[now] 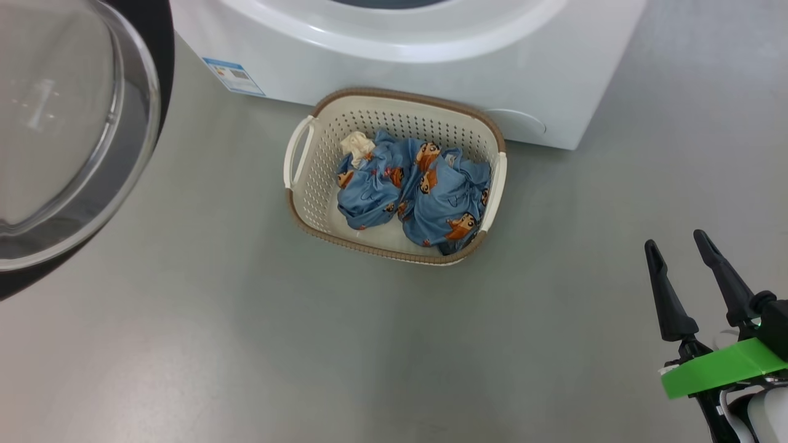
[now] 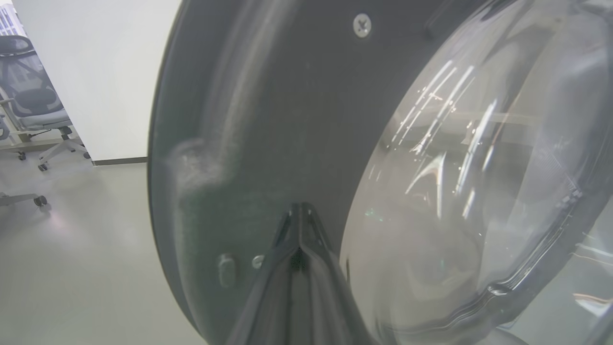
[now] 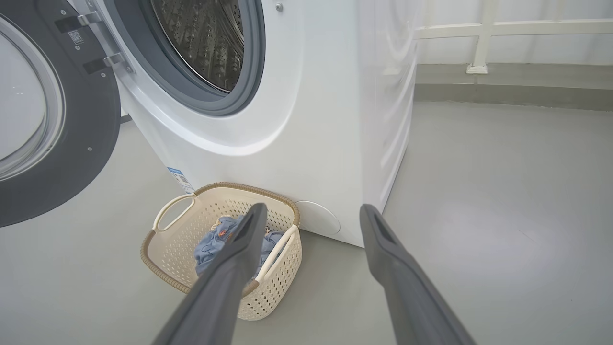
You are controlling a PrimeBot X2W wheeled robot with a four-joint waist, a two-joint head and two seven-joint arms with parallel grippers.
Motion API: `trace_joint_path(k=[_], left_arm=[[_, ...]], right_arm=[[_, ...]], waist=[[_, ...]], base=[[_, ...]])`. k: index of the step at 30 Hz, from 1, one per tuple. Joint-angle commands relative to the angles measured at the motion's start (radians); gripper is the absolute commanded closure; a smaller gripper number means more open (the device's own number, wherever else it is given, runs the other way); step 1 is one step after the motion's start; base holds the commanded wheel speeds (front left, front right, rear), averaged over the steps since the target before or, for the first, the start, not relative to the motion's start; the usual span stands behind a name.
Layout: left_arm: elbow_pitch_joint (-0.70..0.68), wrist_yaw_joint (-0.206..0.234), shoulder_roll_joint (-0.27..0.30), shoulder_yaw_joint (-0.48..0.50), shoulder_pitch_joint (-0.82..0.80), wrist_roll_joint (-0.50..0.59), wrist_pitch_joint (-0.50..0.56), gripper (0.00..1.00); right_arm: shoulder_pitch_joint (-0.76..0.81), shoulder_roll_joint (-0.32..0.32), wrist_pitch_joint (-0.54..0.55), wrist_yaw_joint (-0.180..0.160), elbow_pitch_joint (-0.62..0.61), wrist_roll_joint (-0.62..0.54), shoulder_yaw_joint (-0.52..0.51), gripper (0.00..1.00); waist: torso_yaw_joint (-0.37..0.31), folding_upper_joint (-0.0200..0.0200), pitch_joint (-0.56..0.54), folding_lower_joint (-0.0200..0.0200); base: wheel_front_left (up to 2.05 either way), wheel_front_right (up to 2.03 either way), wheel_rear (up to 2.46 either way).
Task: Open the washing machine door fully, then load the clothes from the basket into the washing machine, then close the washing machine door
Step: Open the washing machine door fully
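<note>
Lying bundled in the basket (image 1: 320,184) beside the washing machine (image 1: 431,74), the clothes (image 1: 412,191) sat forward and left of the right gripper (image 1: 677,242), its fingers (image 1: 663,289) spread and empty; the left gripper (image 2: 299,211), pinched shut, pointed at the open washing machine door (image 2: 268,96).

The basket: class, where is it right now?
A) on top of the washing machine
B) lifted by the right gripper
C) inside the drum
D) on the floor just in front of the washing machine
D: the basket stands on the grey floor before the washing machine, with the clothes inside it.
</note>
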Motion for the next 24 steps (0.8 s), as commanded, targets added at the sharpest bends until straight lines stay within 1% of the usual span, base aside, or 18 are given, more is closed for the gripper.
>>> trace_joint_path(k=[1,9,14,17,20,24], left_arm=[[-0.019,0.010,0.081,0.027,-0.025,0.012,-0.006,1.00],[0.011,0.011,0.092,0.039,-0.059,0.027,-0.006,1.00],[0.012,-0.004,0.080,0.045,-0.053,0.030,-0.006,1.00],[-0.001,-0.024,0.061,0.062,-0.029,0.018,-0.006,1.00],[-0.025,-0.056,0.035,0.073,0.002,0.009,-0.006,1.00],[-0.058,-0.091,0.003,0.070,0.061,0.014,-0.006,1.00]], right_arm=[[-0.022,-0.017,-0.012,0.006,-0.027,-0.013,0.024,0.00],[-0.037,-0.024,-0.012,0.006,-0.032,-0.014,0.025,0.00],[-0.035,-0.008,-0.012,0.006,-0.022,-0.014,0.029,0.00],[-0.025,0.005,-0.012,0.006,-0.014,-0.013,0.030,0.00],[-0.012,0.017,-0.012,0.006,-0.007,-0.011,0.030,0.00],[0.002,0.030,-0.012,0.006,-0.005,-0.008,0.031,0.00]], waist=[[-0.005,0.0000,0.015,0.0000],[-0.005,0.0000,0.037,0.0000],[-0.005,0.0000,0.002,0.0000],[-0.005,0.0000,-0.031,0.0000],[-0.003,0.0000,-0.064,0.0000],[-0.004,0.0000,-0.105,0.0000]], base=[[0.00,0.00,0.00],[0.00,0.00,0.00],[0.00,0.00,0.00],[0.00,0.00,0.00],[0.00,0.00,0.00],[0.00,0.00,0.00]])
